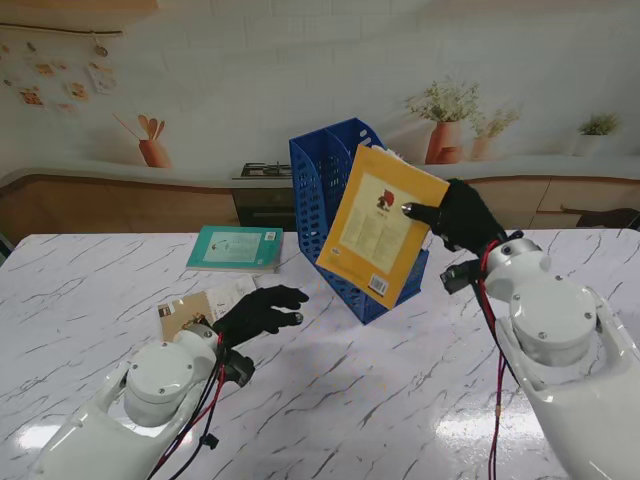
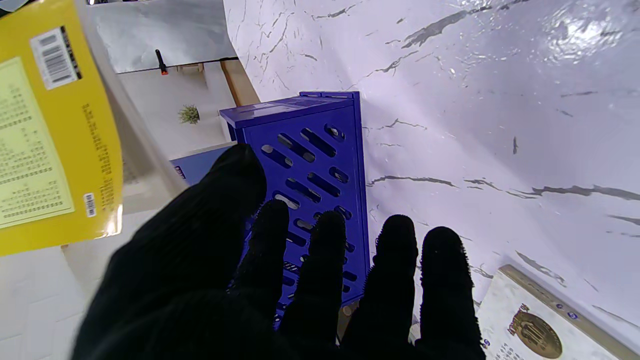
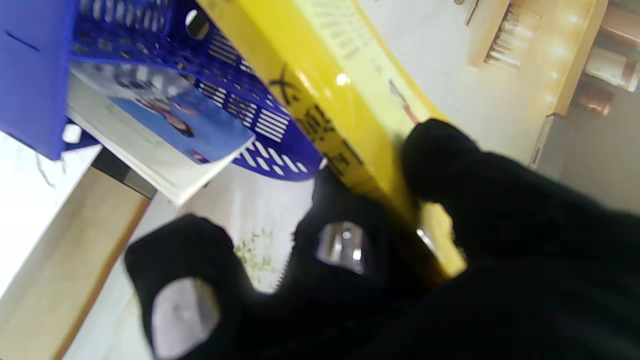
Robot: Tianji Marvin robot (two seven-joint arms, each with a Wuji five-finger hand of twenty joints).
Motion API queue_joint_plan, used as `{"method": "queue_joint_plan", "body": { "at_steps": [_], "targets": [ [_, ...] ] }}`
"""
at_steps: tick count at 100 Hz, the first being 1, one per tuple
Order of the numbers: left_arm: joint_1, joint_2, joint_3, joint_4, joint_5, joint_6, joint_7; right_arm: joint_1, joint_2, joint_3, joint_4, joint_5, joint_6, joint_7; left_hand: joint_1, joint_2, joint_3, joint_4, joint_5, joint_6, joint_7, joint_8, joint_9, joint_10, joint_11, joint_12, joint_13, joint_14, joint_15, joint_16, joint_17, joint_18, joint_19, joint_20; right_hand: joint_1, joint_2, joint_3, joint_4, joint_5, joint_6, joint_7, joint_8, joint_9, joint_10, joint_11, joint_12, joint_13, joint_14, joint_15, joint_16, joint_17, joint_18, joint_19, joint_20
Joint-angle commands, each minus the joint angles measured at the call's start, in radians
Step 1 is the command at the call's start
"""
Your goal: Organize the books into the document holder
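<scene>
Stand view, yellow book: yellow book held in the air, tilted, its lower corner in front of the blue document holder; not yet in a slot.
Grip: right hand closed on the book's right edge, thumb on the cover, other fingers behind the spine side. A pinch at one edge only.
Book relative to fingers: most of the book hangs leftward and down from the grip, well out beyond the fingertips.
Risk, swing: held that far off-centre, the book may pivot or slip in the pinch, by my judgement.
Risk, holder: holder stands upright; a corner catching its wall could shove it or knock it over.
Risk, slot: right wrist view shows a blue-covered booklet already in a compartment; the yellow one could jam against it.
Left hand: left hand open, fingers spread, holding nothing, low over the table just left of the holder; could steady it.
Waiting books: teal book flat on the table left of the holder; tan book by the left wrist, partly hidden.
</scene>
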Motion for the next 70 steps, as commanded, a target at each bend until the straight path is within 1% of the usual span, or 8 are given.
{"method": "queue_joint_plan", "body": {
  "at_steps": [1,12,24,36,52,70],
  "targets": [
    [0.009,0.001,-0.003,0.003,-0.005,-0.015,-0.013,0.029,-0.011,-0.001,-0.008,-0.008,0.007,-0.009,-0.013,0.017,-0.016,0.033,-0.019,-0.012,0.013,0.013,-0.024,-0.016,-0.01,-0.013,-0.028,-0.03,-0.026,-0.009,-0.012,-0.002,-0.03,-0.011,0.287,0.248,0.18,0.077,0.179,-0.397,0.255,0.154,0.003,-0.115,0.059,0.02,0.006,-0.126,0.031,-0.013,0.047,-0.654,0.28,-0.016],
    [0.012,0.002,-0.005,0.003,-0.002,-0.012,-0.015,0.054,-0.013,-0.003,0.003,-0.013,0.008,-0.016,-0.015,0.018,-0.016,0.033,-0.019,-0.013,0.013,0.014,-0.025,-0.018,-0.01,-0.013,-0.029,-0.032,-0.027,-0.009,-0.013,-0.003,-0.033,-0.013,0.289,0.25,0.176,0.077,0.173,-0.399,0.256,0.156,-0.001,-0.116,0.059,0.022,0.007,-0.126,0.03,-0.015,0.046,-0.65,0.28,-0.024],
    [0.014,0.002,-0.007,0.004,0.002,-0.01,-0.016,0.071,-0.012,0.001,0.008,-0.028,0.012,-0.014,-0.016,0.017,-0.017,0.032,-0.02,-0.013,0.014,0.015,-0.023,-0.019,-0.01,-0.013,-0.03,-0.03,-0.029,-0.01,-0.016,-0.004,-0.036,-0.016,0.287,0.256,0.168,0.077,0.169,-0.407,0.256,0.157,-0.005,-0.126,0.057,0.024,0.006,-0.126,0.028,-0.018,0.046,-0.649,0.28,-0.028],
    [0.014,0.004,-0.007,0.003,0.005,-0.006,-0.021,0.086,-0.013,0.006,0.007,-0.028,0.03,-0.016,-0.016,0.016,-0.015,0.032,-0.018,-0.015,0.016,0.017,0.007,-0.019,0.028,0.014,-0.021,-0.029,-0.019,-0.002,-0.016,-0.002,-0.038,-0.019,0.286,0.26,0.16,0.079,0.167,-0.419,0.256,0.159,-0.007,-0.131,0.055,0.026,0.006,-0.13,0.018,-0.024,0.043,-0.649,0.278,-0.037],
    [0.015,0.004,-0.007,0.002,0.01,-0.001,-0.021,0.108,-0.016,0.007,0.014,-0.031,0.039,-0.023,-0.015,0.014,-0.013,0.032,-0.017,-0.016,0.017,0.018,0.018,-0.023,0.038,0.026,-0.017,-0.029,-0.016,0.0,-0.017,-0.002,-0.038,-0.02,0.285,0.269,0.151,0.081,0.168,-0.423,0.255,0.16,-0.01,-0.14,0.051,0.027,0.007,-0.136,0.009,-0.029,0.043,-0.652,0.279,-0.046],
    [0.015,0.005,-0.008,0.003,0.006,0.001,-0.026,0.148,-0.017,-0.003,0.054,-0.042,0.032,-0.025,-0.015,0.013,-0.012,0.031,-0.014,-0.023,0.02,0.02,0.031,-0.035,0.048,0.037,-0.016,-0.028,-0.016,0.001,-0.017,-0.003,-0.039,-0.022,0.285,0.278,0.141,0.084,0.172,-0.434,0.26,0.164,-0.01,-0.15,0.051,0.031,0.007,-0.143,0.003,-0.031,0.042,-0.655,0.276,-0.051]
  ]
}}
